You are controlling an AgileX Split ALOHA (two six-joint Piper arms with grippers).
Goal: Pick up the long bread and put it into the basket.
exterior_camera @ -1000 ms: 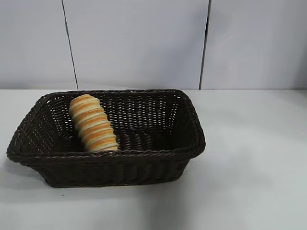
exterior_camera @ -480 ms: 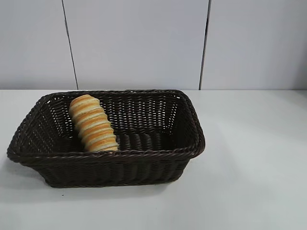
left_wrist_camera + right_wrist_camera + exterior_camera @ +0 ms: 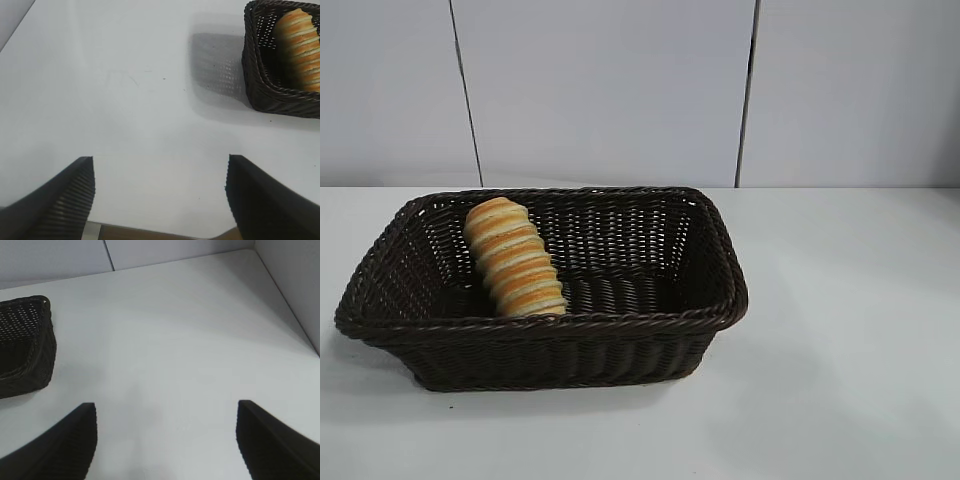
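Nothing is shifting in the exterior view since the earlier frames: basket and bread are sitting exactly where they were, no arm is entering that view.

Bench (image 3: 840, 330) is showing as a plain white surface, pale panelled wall (image 3: 610, 90) behind it.

Basket (image 3: 545, 350) is sitting left of centre on the bench: large, rectangular, dark brown wicker, sloping sides, braided rim. It is also showing at the edge of both wrist views (image 3: 260, 75) (image 3: 30, 360).

Long bread (image 3: 514, 258) is lying inside the basket, in its left half, one end leaning up against the back wall, the other end down near the front rim. It is looking like an elongated oval loaf, pale tan with orange-brown crosswise ridged stripes, much shorter than the basket. It is also showing in the left wrist view (image 3: 300, 45).

Left gripper (image 3: 160, 197) is hovering over bare bench, well apart from the basket, jaws spread wide, nothing between them.

Right gripper (image 3: 165, 440) is hovering over bare bench on the basket's other side, jaws spread wide, holding nothing.
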